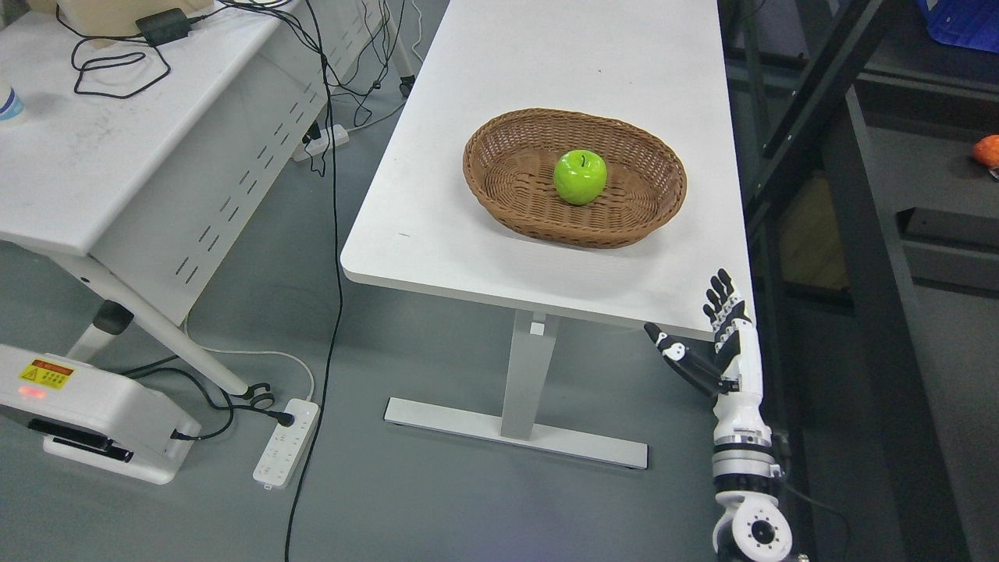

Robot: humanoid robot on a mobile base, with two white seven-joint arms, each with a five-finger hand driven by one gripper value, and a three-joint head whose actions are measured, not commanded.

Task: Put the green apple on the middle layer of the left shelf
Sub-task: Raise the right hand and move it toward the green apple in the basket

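Right hand (722, 343) open-fingered below one green apple (580, 176) in one basket (499, 168)

1. The surface (546, 70) runs off the top edge at 12 o'clock; its far end is out of sight.
2. The apple (580, 177) hides part of the basket (499, 156) floor beneath it; the near basket wall hides the surface behind it.
3. The right arm (741, 437) is cut by the bottom edge at 5 o'clock.
4. An orange thing (988, 150) at 3 o'clock is cut by the right edge; what it is cannot be told.
5. A blue bin (964, 22) at 1 o'clock is clipped by the top and right edges.
6. The label (45, 375) print at 8 o'clock is too small to read.
7. The second surface (94, 140) runs off the left edge at 10 o'clock.
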